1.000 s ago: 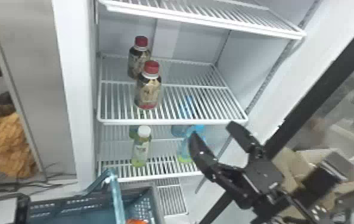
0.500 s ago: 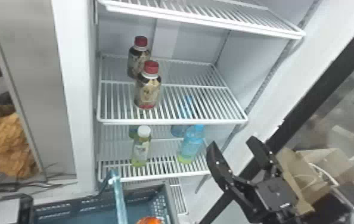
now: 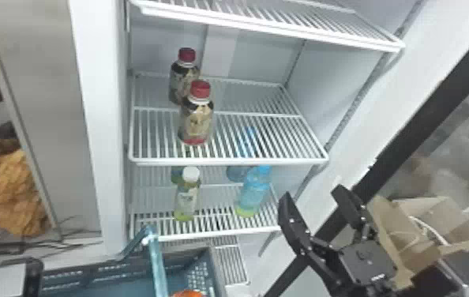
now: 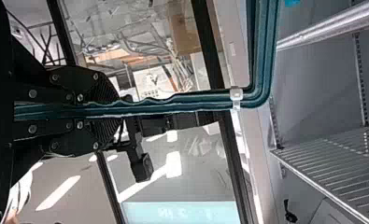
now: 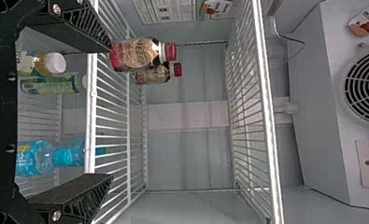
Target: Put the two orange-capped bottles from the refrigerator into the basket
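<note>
Refrigerator: at 12 o'clock in the head view, its inside and wire racks in sight.
Middle shelf: white wire, just above the clock's centre at its back, its front rim near 6 o'clock.
Basket: blue-grey, at 7 o'clock in the head view, cut by the bottom edge.
Cardboard box: at 4 o'clock, seen past the right gripper.
Basket handle: blue-green, at 7 o'clock, rising over the basket.
Right gripper jaws: at 4 o'clock, spread wide apart.
Left gripper jaws: in the left wrist view, closed from both sides on the basket handle, pinching it.
Blue bottles: 2 on the shelf below; the front 1 stands upright at 5 o'clock, the other is behind it.
Red-capped bottles: 2, upright on the middle shelf; the front 1 at 10 o'clock partly covers the rear 1 at 11 o'clock.
White-capped bottle: green, upright on the shelf below, at 8 o'clock.
Orange top: at 7 o'clock, within the basket; too little shows to tell whether it is a bottle cap.
</note>
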Controlling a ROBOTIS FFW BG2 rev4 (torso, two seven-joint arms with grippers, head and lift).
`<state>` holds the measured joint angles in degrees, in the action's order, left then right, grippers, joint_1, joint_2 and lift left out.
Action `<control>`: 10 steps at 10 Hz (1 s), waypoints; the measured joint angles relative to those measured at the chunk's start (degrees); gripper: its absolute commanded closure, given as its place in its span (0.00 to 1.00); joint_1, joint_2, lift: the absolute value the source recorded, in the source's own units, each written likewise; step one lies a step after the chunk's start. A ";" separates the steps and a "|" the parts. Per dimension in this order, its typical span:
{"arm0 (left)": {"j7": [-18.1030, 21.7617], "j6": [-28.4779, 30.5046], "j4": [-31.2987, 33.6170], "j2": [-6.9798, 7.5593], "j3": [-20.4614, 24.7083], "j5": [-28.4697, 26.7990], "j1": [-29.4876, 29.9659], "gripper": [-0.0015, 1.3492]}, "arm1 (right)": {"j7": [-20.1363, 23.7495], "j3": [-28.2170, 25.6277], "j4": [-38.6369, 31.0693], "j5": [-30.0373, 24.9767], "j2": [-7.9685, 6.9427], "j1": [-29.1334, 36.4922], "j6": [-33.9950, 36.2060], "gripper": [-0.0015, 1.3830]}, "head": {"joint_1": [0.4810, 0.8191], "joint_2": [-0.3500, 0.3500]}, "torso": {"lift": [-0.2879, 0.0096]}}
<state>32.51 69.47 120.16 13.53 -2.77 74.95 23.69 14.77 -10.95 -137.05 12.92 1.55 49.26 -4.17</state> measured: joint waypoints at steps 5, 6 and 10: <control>0.00 0.10 0.00 -0.07 -0.09 0.13 -0.07 0.89 | -0.40 0.10 0.72 0.56 -0.08 -0.15 -2.40 0.08 | 0.63 0.00 | 0.83; 0.00 0.10 0.00 -0.08 -0.09 0.19 -0.07 0.89 | -1.01 0.10 0.68 0.60 -0.16 0.09 -3.23 0.08 | 0.63 0.00 | 0.83; 0.00 0.12 0.00 -0.09 -0.09 0.23 -0.06 0.89 | -1.51 0.10 0.42 0.57 -0.33 0.64 -3.99 0.08 | 0.63 0.00 | 0.83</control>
<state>32.52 69.59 120.16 13.45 -2.86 75.18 23.62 13.27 -10.85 -136.63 13.49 1.22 49.90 -8.16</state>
